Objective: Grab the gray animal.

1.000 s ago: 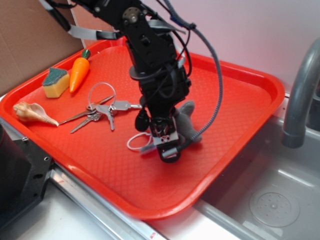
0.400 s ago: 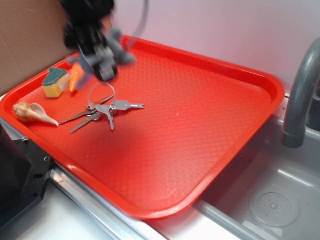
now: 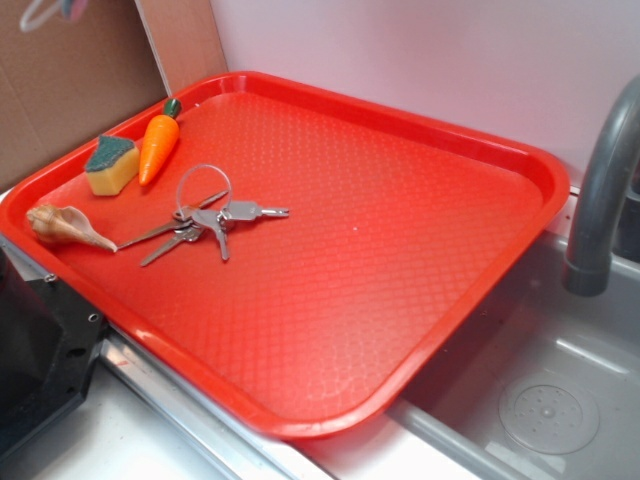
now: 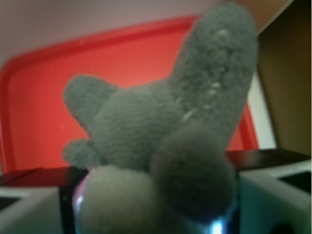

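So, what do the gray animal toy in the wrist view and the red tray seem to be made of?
The small gray plush animal toy looks like soft, fuzzy fabric, probably stuffed: its surface is matted fibres with loose lint and rounded limbs. The large red tray looks like hard moulded plastic, with a fine pebbled texture on the floor, a smooth raised rim and a dull sheen.

Red tray [image 3: 520, 160] mostly open: whole right half and near edge bare, free to pass. Clutter only along left edge and far-left corner: sponge [image 3: 110, 165] and toy carrot [image 3: 158, 148] just beside each other, seashell [image 3: 65, 227] near left edge, keys [image 3: 205, 215] on a ring a bit inward toward centre. Faucet [image 3: 600, 200] standing off right edge (tall, blocks approach from that side). Cardboard wall [image 3: 70, 70] behind far-left corner. Sink basin [image 3: 550, 400] low beyond near-right corner.
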Robot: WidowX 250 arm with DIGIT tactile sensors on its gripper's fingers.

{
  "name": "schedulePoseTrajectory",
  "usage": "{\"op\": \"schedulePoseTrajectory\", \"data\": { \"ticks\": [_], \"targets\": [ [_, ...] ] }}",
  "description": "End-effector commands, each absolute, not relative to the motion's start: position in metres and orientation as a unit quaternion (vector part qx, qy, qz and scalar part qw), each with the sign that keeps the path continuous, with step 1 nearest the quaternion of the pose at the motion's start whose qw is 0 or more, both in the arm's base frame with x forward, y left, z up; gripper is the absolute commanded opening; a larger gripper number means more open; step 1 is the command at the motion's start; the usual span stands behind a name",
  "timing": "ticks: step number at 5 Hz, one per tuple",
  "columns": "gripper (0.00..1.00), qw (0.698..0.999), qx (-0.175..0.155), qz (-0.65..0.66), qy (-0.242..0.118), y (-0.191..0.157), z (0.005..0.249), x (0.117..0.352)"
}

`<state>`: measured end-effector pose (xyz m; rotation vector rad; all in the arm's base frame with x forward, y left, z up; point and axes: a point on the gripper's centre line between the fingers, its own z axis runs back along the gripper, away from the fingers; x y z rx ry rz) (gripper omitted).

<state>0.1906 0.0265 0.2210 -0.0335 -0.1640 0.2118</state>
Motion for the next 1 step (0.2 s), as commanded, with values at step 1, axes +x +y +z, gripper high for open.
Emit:
{"op": "schedulePoseTrajectory", "data": {
  "ticks": [1],
  "targets": [
    [0.00, 0.992, 0.019, 0.092, -0.088, 0.0063, 0.2147, 0.1817]
  ]
}}
